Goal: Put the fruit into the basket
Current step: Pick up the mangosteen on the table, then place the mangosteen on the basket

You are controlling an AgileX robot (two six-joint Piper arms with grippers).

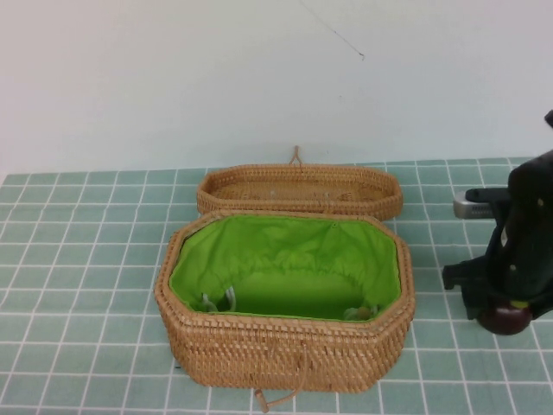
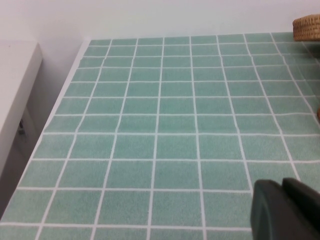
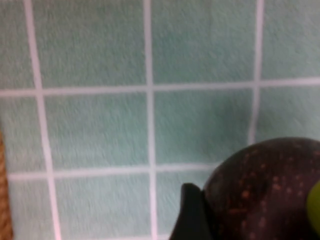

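Two arms are fitted to the rig, but only one is seen at work. The right gripper (image 1: 508, 313) is positioned low over the green-tiled counter (image 1: 86, 259), to the right of the basket (image 1: 285, 346) and apart from it, with the fruit (image 1: 505, 318) showing at its tip. In the right wrist view a dark maroon, speckled fruit (image 3: 265, 190) is seen pressed against one black finger (image 3: 192, 215), with a touch of green leaf at the picture's edge, so the fingers are judged to be closed around the fruit; whether it has been lifted clear of the counter cannot be told. The basket is stood open, its bright green lining (image 1: 285, 259) exposed and its wicker lid (image 1: 298, 190) folded back behind it, so that nothing blocks the opening. Some small pale objects are glimpsed at the bottom of the lining, but what they are cannot be made out. The left gripper (image 2: 287, 210) is held away over bare tiles, only a dark part of it being shown in its own wrist view; its fingers are shut on nothing. The grasping step is judged to be done; whether carriage has begun cannot be told. For the next move, the fruit would need to be raised above the height of the basket's rim, carried toward the robot's left over the lining, and lowered before release, care being taken that the woven wall is not struck.
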